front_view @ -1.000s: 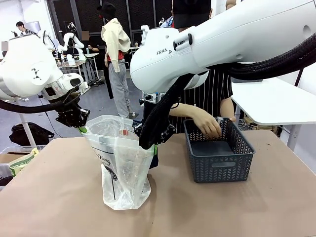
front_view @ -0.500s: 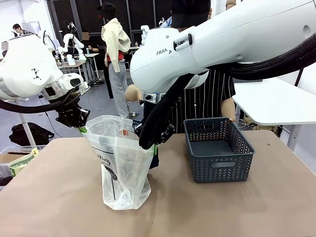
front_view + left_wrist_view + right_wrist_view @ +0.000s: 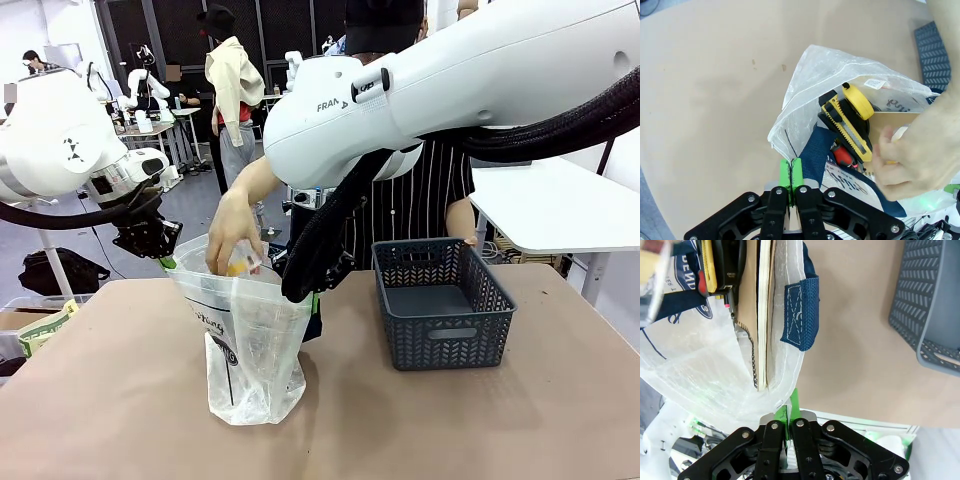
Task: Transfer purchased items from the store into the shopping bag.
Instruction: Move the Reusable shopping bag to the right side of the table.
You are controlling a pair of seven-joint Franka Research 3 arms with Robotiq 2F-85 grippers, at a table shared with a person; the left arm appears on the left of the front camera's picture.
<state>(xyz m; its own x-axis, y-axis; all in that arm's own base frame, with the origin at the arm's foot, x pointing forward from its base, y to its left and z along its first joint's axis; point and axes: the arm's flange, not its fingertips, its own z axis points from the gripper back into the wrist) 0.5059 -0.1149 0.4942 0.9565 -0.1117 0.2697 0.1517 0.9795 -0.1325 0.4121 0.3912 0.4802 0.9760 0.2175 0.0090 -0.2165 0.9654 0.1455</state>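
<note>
The bag (image 3: 245,340) stands open on the counter (image 3: 500,430), left of the grey basket (image 3: 445,320). The left end effector (image 3: 791,172) is pinching the bag's left rim. The right end effector (image 3: 788,410) is pinching the right rim, near a navy handle (image 3: 800,315). A person's hand (image 3: 232,235) reaches into the bag's mouth from the far side. Inside the bag are a yellow tape measure (image 3: 858,100), a yellow knife (image 3: 847,132) and a spiral notebook (image 3: 765,300).

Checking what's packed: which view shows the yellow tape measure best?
The left wrist view: it looks down into the open shopping bag, where the yellow tape measure shows plainly. The front view has the person's hand over the bag's mouth; the right wrist view gives a yellow sliver I cannot identify.
</note>
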